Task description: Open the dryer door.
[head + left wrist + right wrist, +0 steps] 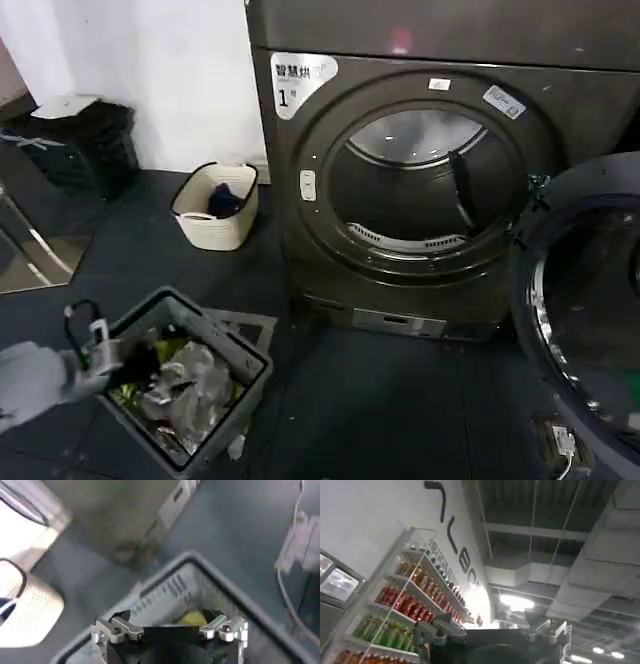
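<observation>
Looking down through the head camera, I see the dryer [440, 180] standing ahead of me, a dark grey-brown machine with a white sticker [300, 78] marked "1" at its upper left corner. The dryer door [585, 320] is already swung open to my right, hinged at the right side of the drum mouth, its chrome ring and dark glass facing partly toward me. The drum [420, 190] is exposed, with a pale perforated back wall and a dark paddle inside.

My left gripper [100, 350] sits low at my left side, just over the near-left corner of a grey bin [225, 345] full of crumpled plastic bags and wrappers. In the left wrist view the left gripper [170, 630] has its two fingers set well apart, nothing between them, with the bin's inner wall and something yellow [190, 617] below it. A cream laundry basket [215, 205] stands on the dark floor between the bin and the dryer, near the white wall.

My right gripper [492, 632] points upward, away from the work: past its fingers I see a ceiling with ducts and a shelf of bottled drinks [405, 605]. Its fingers stand wide apart and hold nothing.
</observation>
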`<action>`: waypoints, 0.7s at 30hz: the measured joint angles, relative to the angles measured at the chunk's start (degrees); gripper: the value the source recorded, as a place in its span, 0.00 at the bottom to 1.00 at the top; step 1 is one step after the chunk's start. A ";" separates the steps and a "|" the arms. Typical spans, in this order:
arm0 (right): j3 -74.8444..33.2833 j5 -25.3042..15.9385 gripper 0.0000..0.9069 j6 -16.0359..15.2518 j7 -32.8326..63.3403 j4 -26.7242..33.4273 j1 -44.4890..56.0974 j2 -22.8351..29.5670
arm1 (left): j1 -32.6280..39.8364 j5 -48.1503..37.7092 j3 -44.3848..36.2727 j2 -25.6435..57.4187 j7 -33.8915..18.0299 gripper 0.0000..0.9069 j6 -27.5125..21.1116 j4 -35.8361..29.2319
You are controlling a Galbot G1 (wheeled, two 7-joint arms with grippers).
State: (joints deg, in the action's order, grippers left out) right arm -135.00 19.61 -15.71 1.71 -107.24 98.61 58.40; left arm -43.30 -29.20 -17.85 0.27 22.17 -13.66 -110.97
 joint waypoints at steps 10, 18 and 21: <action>-0.20 0.09 1.00 0.05 -0.14 -0.12 0.49 -0.27 | 0.15 3.51 -0.40 1.39 2.65 1.00 -2.11 2.87; -0.66 -0.23 1.00 0.00 -0.16 -0.26 0.82 0.00 | 0.04 3.74 -0.41 1.18 2.63 1.00 -0.39 3.66; -0.56 -0.25 1.00 0.00 -0.18 -0.63 0.81 0.24 | 0.08 4.57 -0.41 1.24 3.02 1.00 -0.35 3.61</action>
State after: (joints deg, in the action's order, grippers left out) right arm -135.56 19.36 -15.71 1.54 -107.87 99.42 58.63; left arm -43.22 -24.63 -18.26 1.51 25.19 -14.00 -107.36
